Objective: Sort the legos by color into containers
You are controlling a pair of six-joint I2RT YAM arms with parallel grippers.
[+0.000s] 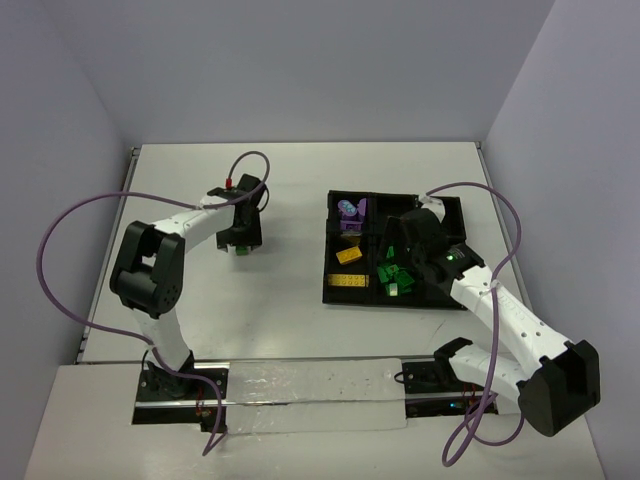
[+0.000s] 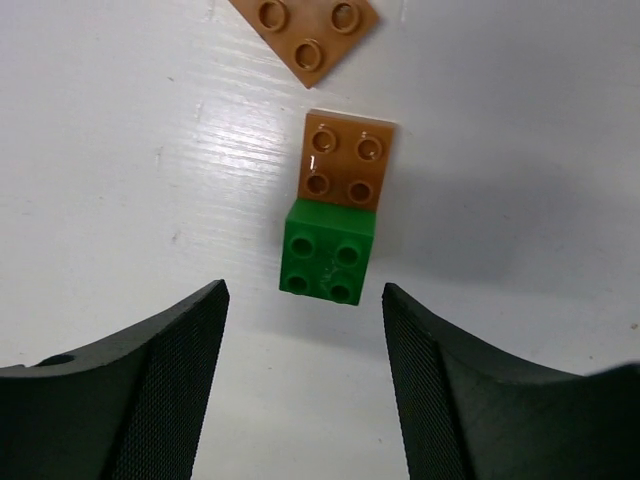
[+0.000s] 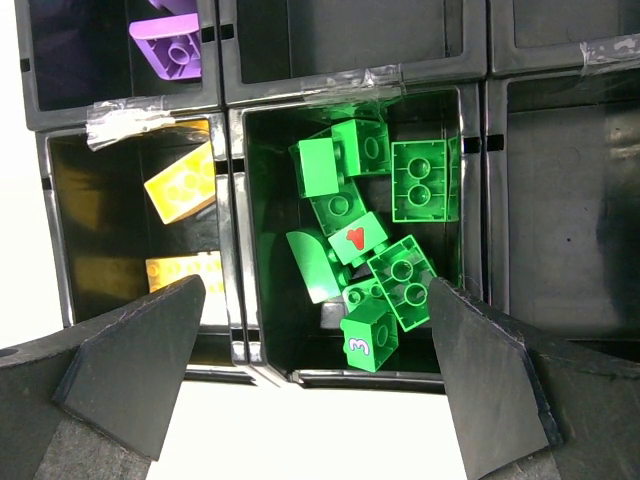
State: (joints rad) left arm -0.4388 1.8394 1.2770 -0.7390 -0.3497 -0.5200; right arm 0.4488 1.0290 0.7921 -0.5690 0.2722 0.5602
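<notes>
On my left wrist feed I see a green brick [image 2: 329,259] joined to a tan-orange brick [image 2: 346,160], with a tan-orange plate [image 2: 305,35] beyond, all on the white table [image 2: 520,120]. My right wrist feed shows the black tray [image 3: 350,85] with bright green bricks [image 3: 425,180], yellow bricks [image 3: 183,185] and a purple brick [image 3: 170,45]. One green piece carries a red heart [image 3: 358,238], another a white 3 [image 3: 363,346].

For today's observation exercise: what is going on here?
Two robot arms are sorting bricks by colour into a black tray. The left gripper, jaws open, is lined up on a green brick touching an orange brick on the table, not gripping it. The right gripper hangs open and empty over the compartment of green bricks; yellow bricks and a purple brick lie in neighbouring compartments.
</notes>
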